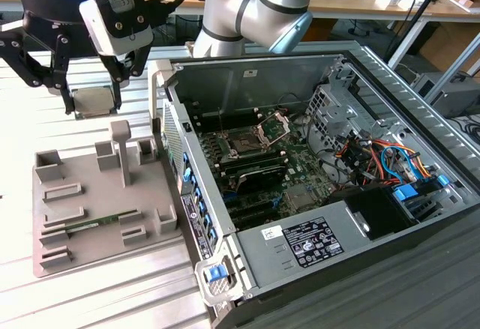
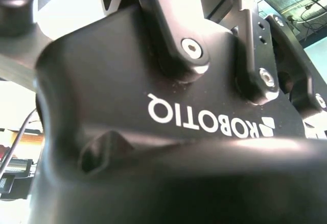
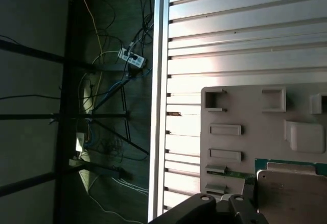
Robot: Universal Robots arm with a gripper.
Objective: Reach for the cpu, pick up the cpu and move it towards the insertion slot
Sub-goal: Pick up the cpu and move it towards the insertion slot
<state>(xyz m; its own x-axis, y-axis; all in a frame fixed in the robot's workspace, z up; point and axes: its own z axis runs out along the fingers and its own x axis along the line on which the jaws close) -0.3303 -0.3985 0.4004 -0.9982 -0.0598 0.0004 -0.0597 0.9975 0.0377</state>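
In the exterior view my gripper hangs at the upper left, over the slatted table behind the grey fixture. Its two black fingers stand on either side of the cpu, a thin silvery square held clear of the table. The first wrist view shows the cpu close up, pale metal with a green rim, above the fixture. The insertion slot is a dark square on the motherboard inside the open case, with its silver frame tipped up beside it, well towards the exterior view's right of the gripper.
A grey fixture plate with raised blocks and a post lies below the gripper, and a green memory stick rests in it. The case wall stands between gripper and motherboard. Cables and drive bays crowd the case's right end. The table edge drops to a cabled floor.
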